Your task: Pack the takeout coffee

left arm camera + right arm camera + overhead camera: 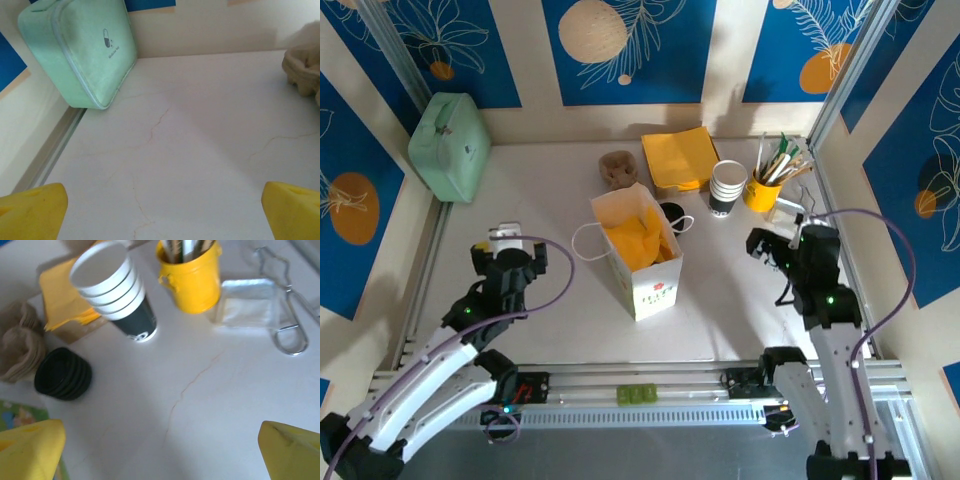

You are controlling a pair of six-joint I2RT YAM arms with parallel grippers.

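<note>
just behind the paper bag (645, 255), the stack of black lids is standing upright, sitting ahead and left of the wide-open, empty right gripper (160, 452), which is hanging about as near as the equally open left gripper (160, 212).

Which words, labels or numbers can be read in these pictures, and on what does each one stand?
Nothing reads clearly.
mint-green case: a pill sign over one line of small print, too blurred.
paper bag: a red mark with print on its front, too small.
stack of cups: a white mark on the dark bottom cup, blurred.
</note>
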